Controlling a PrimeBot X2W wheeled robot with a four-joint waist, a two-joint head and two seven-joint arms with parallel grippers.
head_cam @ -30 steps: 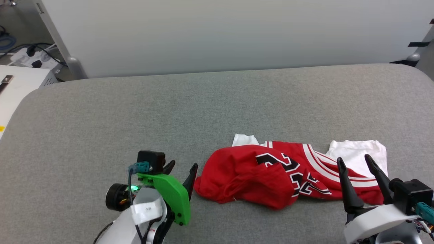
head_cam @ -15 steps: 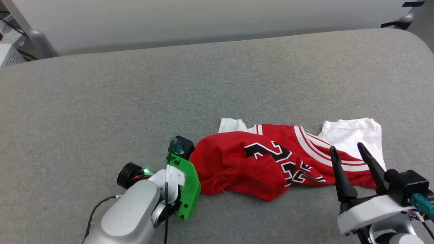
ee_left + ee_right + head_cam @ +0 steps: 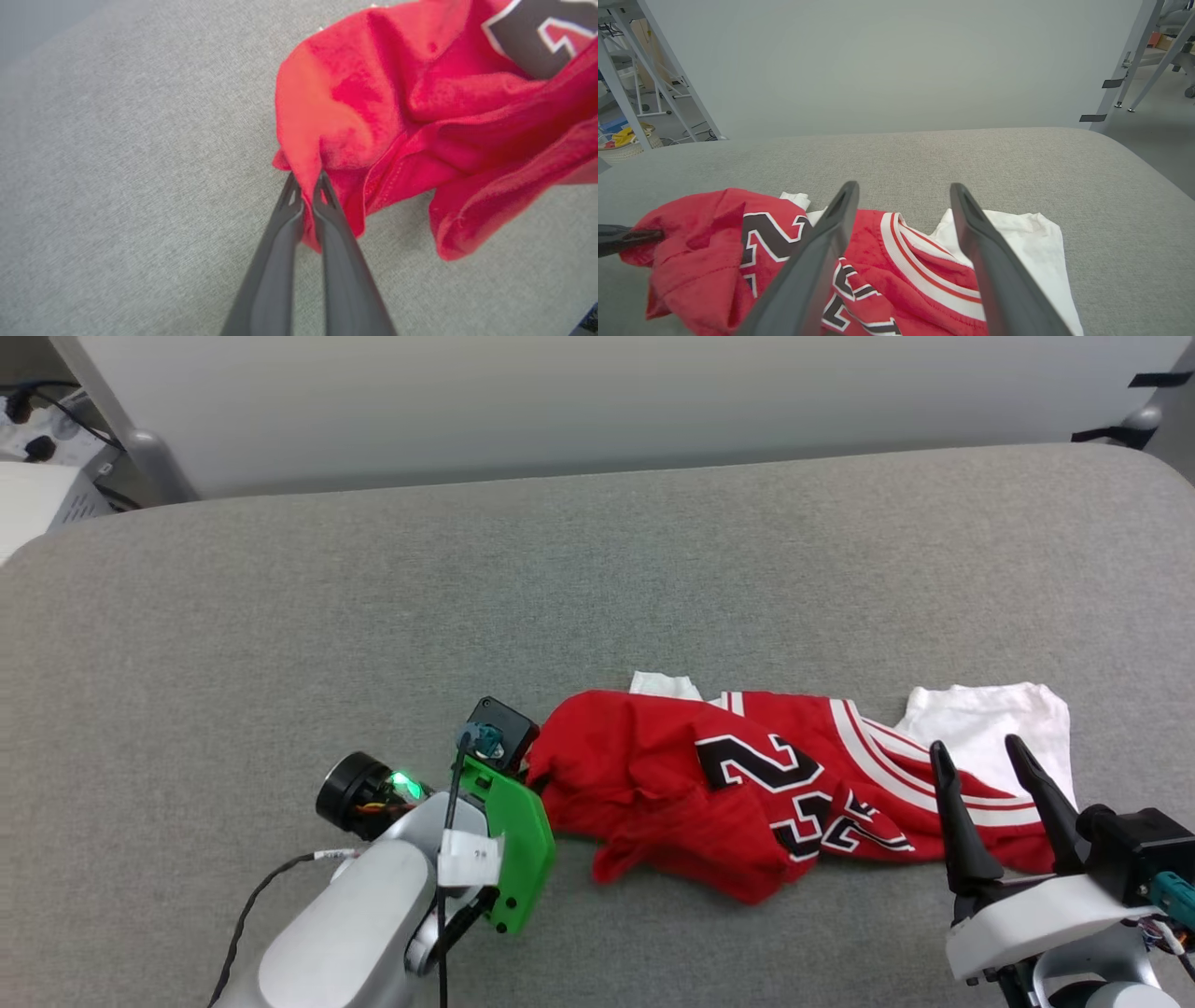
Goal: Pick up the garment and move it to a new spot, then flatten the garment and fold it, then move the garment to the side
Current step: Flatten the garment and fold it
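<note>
The garment is a red jersey with white sleeves and black white-edged numbers. It lies crumpled on the grey table, right of centre near the front. My left gripper is shut on the garment's left red edge, and a pinch of cloth stands up between the fingertips. Its green wrist plate sits just left of the cloth. The right wrist view shows those dark fingers biting the red fold. My right gripper is open above the striped trim and white sleeve.
A pale wall panel runs behind the table's far edge. A metal leg and cables with a power strip stand at the far left. The table's rounded corner is at the far right.
My left gripper moved right to the garment's left edge and shut on it, bunching that edge. The right gripper stayed open. The head camera shifted.
</note>
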